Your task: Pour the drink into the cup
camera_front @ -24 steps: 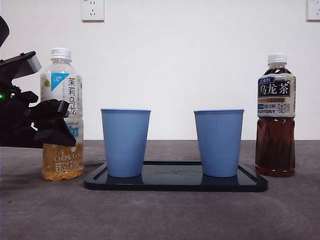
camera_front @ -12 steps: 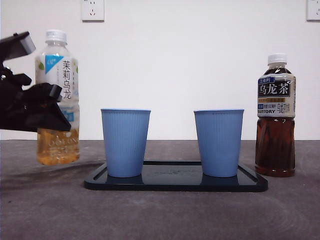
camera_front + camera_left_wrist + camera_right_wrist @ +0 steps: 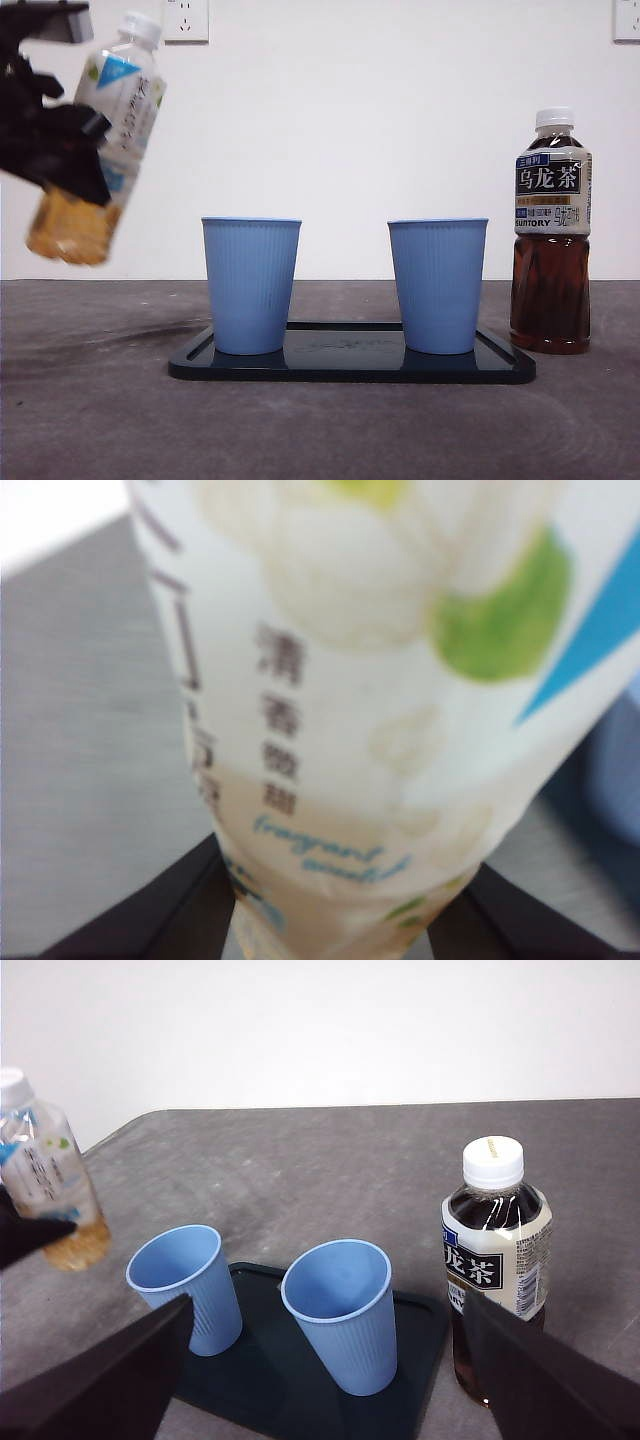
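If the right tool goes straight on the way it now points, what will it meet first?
Probably the nearer blue cup on the tray, which sits between the right tool's open jaws in its wrist view; depth is uncertain.

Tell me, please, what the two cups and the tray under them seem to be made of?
Blue cups: likely thin plastic or paper; matte, with fine vertical ribs. Tray: probably glossy dark plastic; its surface mirrors the cups.
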Available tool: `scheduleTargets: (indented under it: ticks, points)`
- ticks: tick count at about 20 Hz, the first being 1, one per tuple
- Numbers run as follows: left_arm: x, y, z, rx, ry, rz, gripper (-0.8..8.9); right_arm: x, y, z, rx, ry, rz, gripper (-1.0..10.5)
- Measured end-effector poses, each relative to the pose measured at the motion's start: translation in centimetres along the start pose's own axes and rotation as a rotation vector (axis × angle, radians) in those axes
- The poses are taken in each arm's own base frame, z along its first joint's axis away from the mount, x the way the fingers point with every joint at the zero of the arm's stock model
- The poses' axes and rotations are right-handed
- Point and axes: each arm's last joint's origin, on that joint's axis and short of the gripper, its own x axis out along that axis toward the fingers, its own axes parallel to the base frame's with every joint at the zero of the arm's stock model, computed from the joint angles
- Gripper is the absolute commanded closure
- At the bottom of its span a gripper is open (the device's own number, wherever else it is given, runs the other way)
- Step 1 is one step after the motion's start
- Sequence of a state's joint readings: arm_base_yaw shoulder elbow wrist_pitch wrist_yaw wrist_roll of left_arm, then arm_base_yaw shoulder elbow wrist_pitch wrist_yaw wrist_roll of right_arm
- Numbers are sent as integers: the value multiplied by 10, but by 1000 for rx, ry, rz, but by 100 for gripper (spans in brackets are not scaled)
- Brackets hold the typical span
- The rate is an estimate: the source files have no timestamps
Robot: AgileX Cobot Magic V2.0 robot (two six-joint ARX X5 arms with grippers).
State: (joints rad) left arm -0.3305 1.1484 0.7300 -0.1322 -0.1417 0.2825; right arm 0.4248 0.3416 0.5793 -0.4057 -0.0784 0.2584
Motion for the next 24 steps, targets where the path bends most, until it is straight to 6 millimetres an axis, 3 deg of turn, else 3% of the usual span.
scheduleTargets:
  ticks: [12,17,24]
  points:
    - [-35,20,39,458,202,173,606,0,0,0,-17,2,-1,517]
    - [-44,16,53,632,200,198,610,0,0,-2,-25,18,-4,516]
    - [-47,7,55,807,259,247,630,0,-1,-3,-41,33,-7,517]
